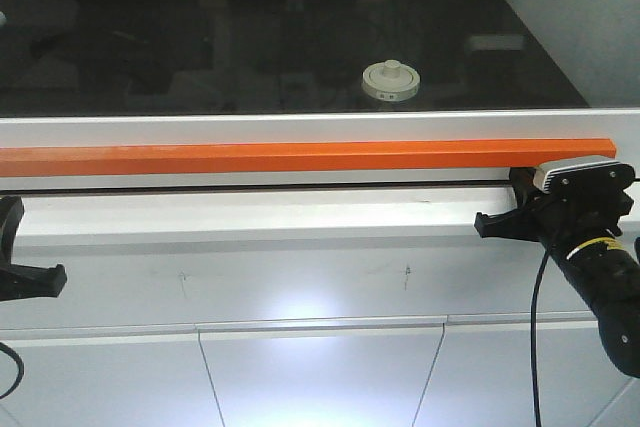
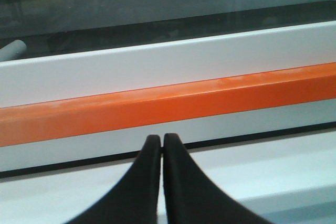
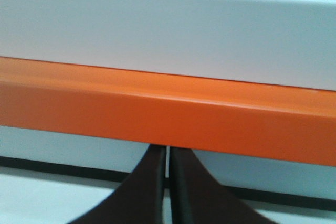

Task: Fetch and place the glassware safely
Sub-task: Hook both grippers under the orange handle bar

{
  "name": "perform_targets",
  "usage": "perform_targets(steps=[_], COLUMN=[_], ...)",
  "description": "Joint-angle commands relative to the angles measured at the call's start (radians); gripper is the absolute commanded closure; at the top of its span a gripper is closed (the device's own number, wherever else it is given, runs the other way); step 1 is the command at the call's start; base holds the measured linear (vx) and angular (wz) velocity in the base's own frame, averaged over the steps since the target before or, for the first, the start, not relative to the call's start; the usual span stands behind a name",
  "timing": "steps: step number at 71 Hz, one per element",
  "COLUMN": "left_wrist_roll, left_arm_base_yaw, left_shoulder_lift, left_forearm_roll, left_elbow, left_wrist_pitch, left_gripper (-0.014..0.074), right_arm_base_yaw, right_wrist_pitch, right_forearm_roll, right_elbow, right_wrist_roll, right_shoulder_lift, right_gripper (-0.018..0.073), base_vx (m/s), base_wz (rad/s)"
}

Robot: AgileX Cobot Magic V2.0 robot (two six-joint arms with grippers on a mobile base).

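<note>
— Dark, glossy worktop (image 1: 120, 57) fills the back of the front view, with a white rail (image 1: 300, 127) and an orange bar (image 1: 300, 158) running across its near edge. What's on the left?

— Left gripper (image 2: 157, 141), low at about eight o'clock in the front view and only partly in frame. Its wrist camera shows two black fingers (image 2: 178, 182) pressed together with nothing between them. The tips point at the orange bar across a white ledge (image 1: 250, 217).

— And the glassware?

— Small jar (image 1: 388, 95) with a cream-white knobbed lid (image 1: 390, 73). It stands upright on the worktop at about one o'clock from the middle of the view, beyond the bar and well apart from both grippers.

— The right side?

— Right gripper (image 3: 168, 151) sits at about four o'clock, just below the bar's right end. Its fingers (image 3: 142, 192) are drawn together too, with a hairline slit between them, gripping nothing. A black cable (image 1: 540, 347) hangs by that arm at five o'clock, in front of white cabinet panels (image 1: 320, 367).
</note>
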Motion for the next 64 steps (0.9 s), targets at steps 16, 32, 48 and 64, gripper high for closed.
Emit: perform_targets(steps=[16, 32, 48, 64], left_wrist_roll=[-0.004, -0.004, -0.004, -0.002], left_arm_base_yaw=[0.000, 0.000, 0.000, 0.000], left_shoulder_lift=[0.125, 0.238, 0.320, 0.387], left_forearm_roll=[-0.010, -0.010, -0.010, -0.020], left_elbow=[-0.041, -0.131, -0.193, -0.231], left_wrist_pitch=[-0.125, -0.159, -0.146, -0.161], left_gripper=[0.0603, 0.0603, 0.0603, 0.0603], right_arm_base_yaw=[-0.001, -0.001, -0.001, -0.001], right_wrist_pitch=[-0.106, -0.106, -0.106, -0.106], right_forearm_roll=[0.000, 0.000, 0.000, 0.000], right_elbow=[-0.024, -0.024, -0.024, -0.024], right_wrist_roll=[-0.009, -0.009, -0.009, -0.009], right_shoulder_lift=[-0.038, -0.038, -0.038, -0.038], right_gripper=[0.0563, 0.0563, 0.0563, 0.0563], base_vx=[0.00, 0.00, 0.00, 0.00], base_wz=[0.00, 0.00, 0.00, 0.00])
